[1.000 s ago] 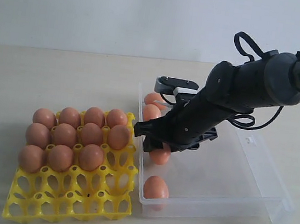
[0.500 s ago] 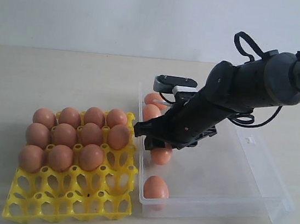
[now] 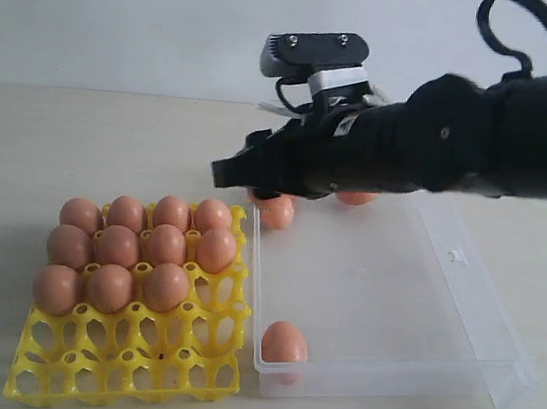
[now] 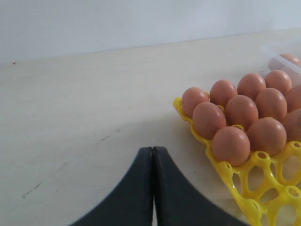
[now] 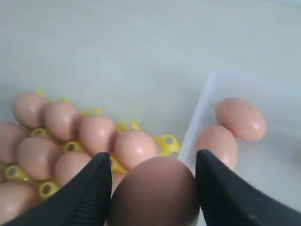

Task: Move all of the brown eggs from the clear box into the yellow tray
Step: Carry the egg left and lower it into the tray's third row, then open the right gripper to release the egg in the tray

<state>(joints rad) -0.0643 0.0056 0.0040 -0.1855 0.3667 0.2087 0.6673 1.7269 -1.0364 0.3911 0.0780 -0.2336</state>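
My right gripper [image 5: 153, 159] is shut on a brown egg [image 5: 155, 193] and hangs above the seam between the yellow tray [image 5: 167, 143] and the clear box [image 5: 201, 110]. In the exterior view this gripper [image 3: 240, 173] sits high over the box's back left corner, and its egg is hidden by the fingers. The clear box [image 3: 498, 340] holds four more brown eggs: one at the front left [image 3: 284, 344], two at the back left [image 3: 276, 211] and one half hidden behind the arm [image 3: 356, 197]. The yellow tray [image 3: 132, 357] carries several eggs [image 3: 119, 245] in its back rows. My left gripper [image 4: 153, 150] is shut and empty beside the tray's corner.
The tray's front rows of cups [image 3: 120, 371] stand open. The right arm's black body [image 3: 464, 139] spans the back of the box. The pale tabletop [image 4: 70, 103] stretches left of the tray.
The right gripper closed on an egg midway along the box's left wall, then rose and swung back and to the left with it. That spot in the box is bare now.
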